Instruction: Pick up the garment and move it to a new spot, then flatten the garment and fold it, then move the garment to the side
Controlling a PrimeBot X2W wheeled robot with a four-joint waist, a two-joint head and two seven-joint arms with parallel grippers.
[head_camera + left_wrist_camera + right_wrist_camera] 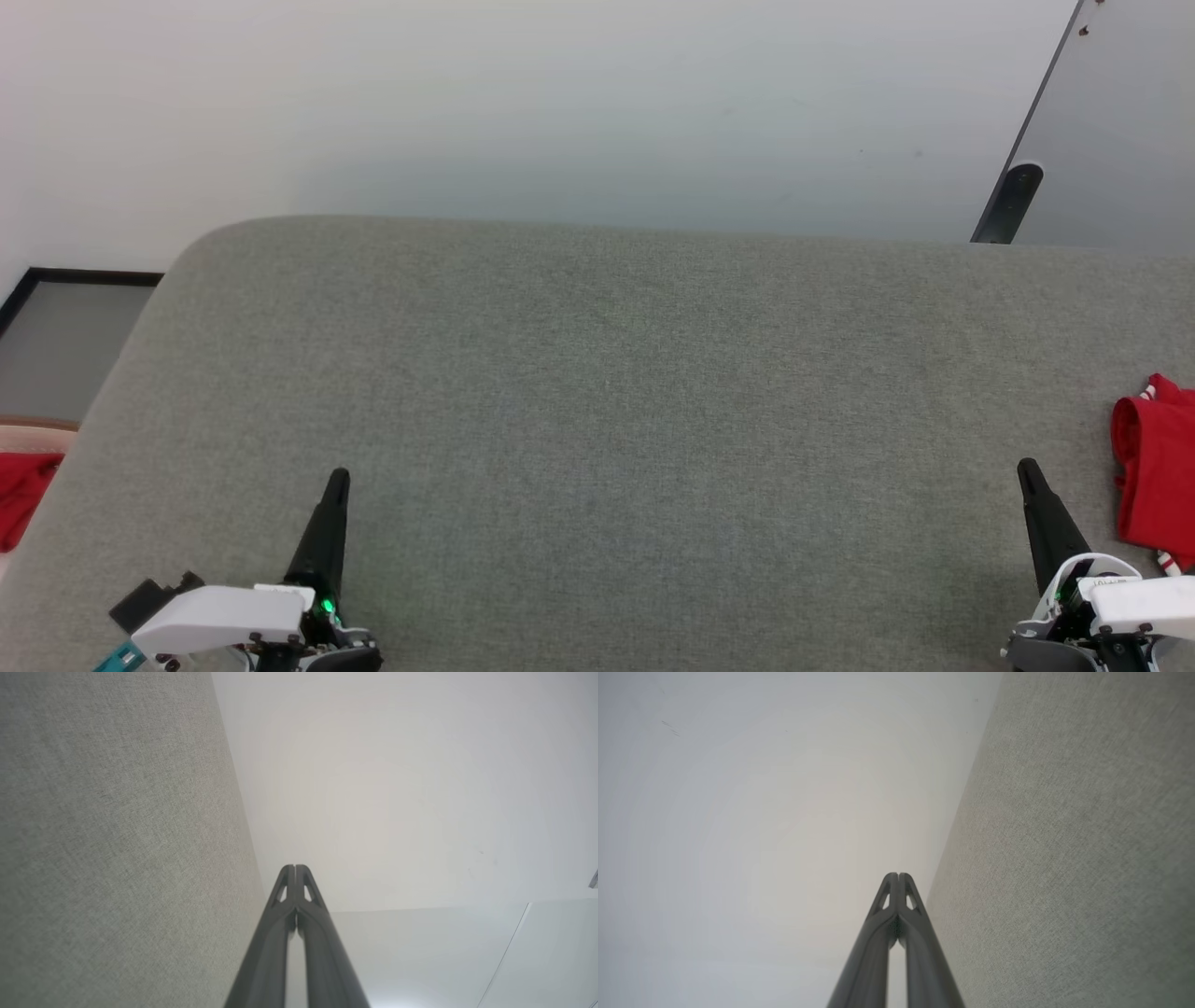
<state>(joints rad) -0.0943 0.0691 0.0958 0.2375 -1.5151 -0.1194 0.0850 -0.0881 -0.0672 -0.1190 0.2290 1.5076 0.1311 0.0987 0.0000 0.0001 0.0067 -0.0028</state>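
The garment (1156, 471) is a folded red bundle with bits of red-and-white striped trim. It lies at the far right edge of the grey fabric surface (597, 392) and is partly cut off by the head view's edge. My right gripper (1027, 467) is shut and empty, its tip a short way left of the garment and not touching it. My left gripper (338, 478) is also shut and empty, near the front left of the surface. In the wrist views, the left gripper (295, 867) and the right gripper (899, 875) each show their fingers pressed together, with grey fabric alongside.
A plain red cloth (23, 495) lies beyond the surface's left edge, lower down. A dark-framed panel (65, 345) stands at the left and a dark slanted post (1013, 201) at the upper right. A pale wall stands beyond the rounded far edge.
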